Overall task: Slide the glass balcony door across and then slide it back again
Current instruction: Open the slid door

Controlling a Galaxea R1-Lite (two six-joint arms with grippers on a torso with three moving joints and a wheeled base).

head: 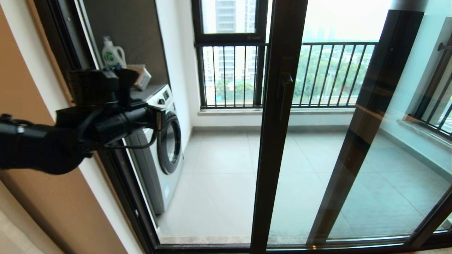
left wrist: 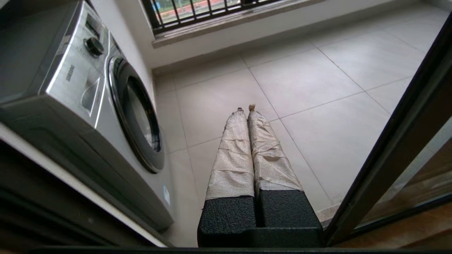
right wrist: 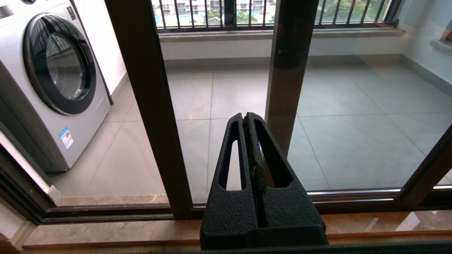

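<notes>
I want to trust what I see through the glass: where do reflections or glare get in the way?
Head view: the glass balcony door carries a brownish ghost reflection on its right part, and the sky above is washed out. Right wrist view: the pane looks slightly tinted, the floor tiles still readable. Left wrist view: the open gap shows the washing machine without glare.

Closed right gripper before glass balcony door

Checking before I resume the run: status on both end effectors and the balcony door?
Left end effector shut, empty, raised in the open gap by the washing machine. Right end effector shut, empty, low, facing the glass. Balcony door partly open, handle untouched. Nothing blocks the track.
</notes>
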